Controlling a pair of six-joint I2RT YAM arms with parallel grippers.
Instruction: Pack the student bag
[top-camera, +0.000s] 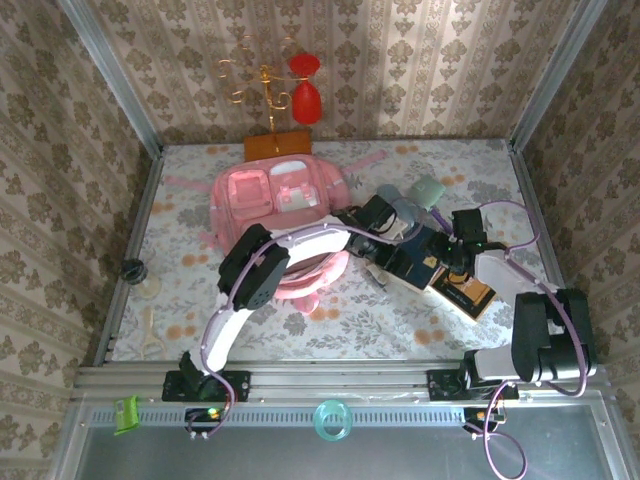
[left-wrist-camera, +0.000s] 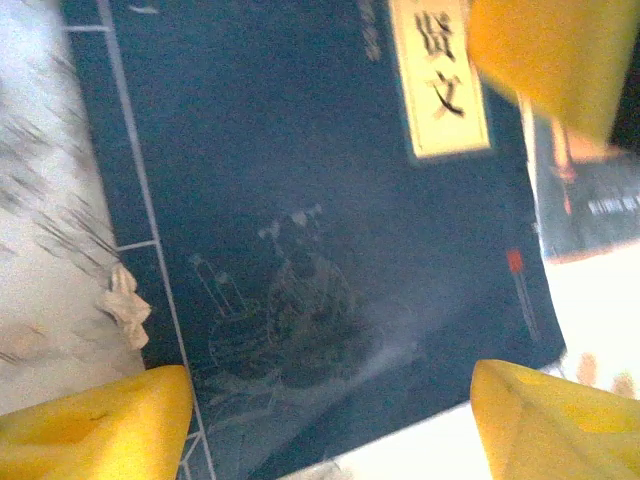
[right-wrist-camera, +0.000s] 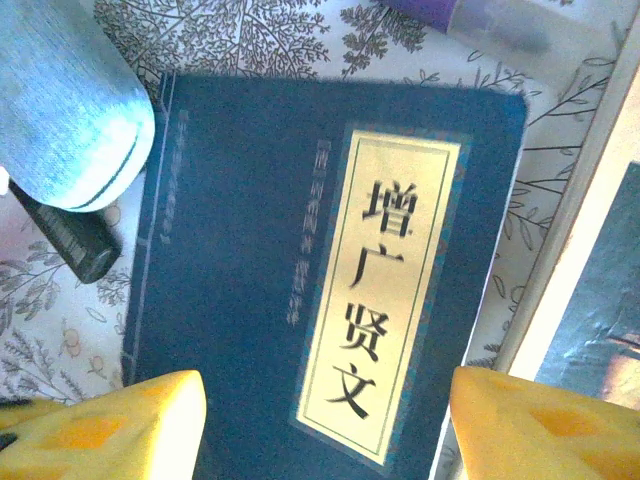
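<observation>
Nearest, over the right half of the table (top-camera: 400, 335), both claws hang above a dark blue book (right-wrist-camera: 240, 260). The right gripper (right-wrist-camera: 325, 425) has its yellow fingers (right-wrist-camera: 100, 425) spread with nothing between them but the cover below. The left gripper (left-wrist-camera: 320, 430) likewise stands released, pinching nothing. A second book (top-camera: 468, 293) lies just beside the first, toward the near right. Left of them, around the table's middle, the bag (top-camera: 262, 212) lies flat with its white-trimmed pockets (top-camera: 250, 188) facing up. The left arm (top-camera: 255, 265) crosses over its near end, and a strap (top-camera: 185, 184) trails out to the left. The bag looks soft and floppy, so I judge it light but shapeless: it will sag and fold wherever it is lifted, and its mouth will not stay open unaided. Smooth panels would give a poor pinch. The better holds are likely a zipper edge, the stitched pocket trim or a strap, where the cloth is doubled. Whether the main compartment is open I cannot tell. One claw holding the rim up while the other slides a book in seems the safest way.
</observation>
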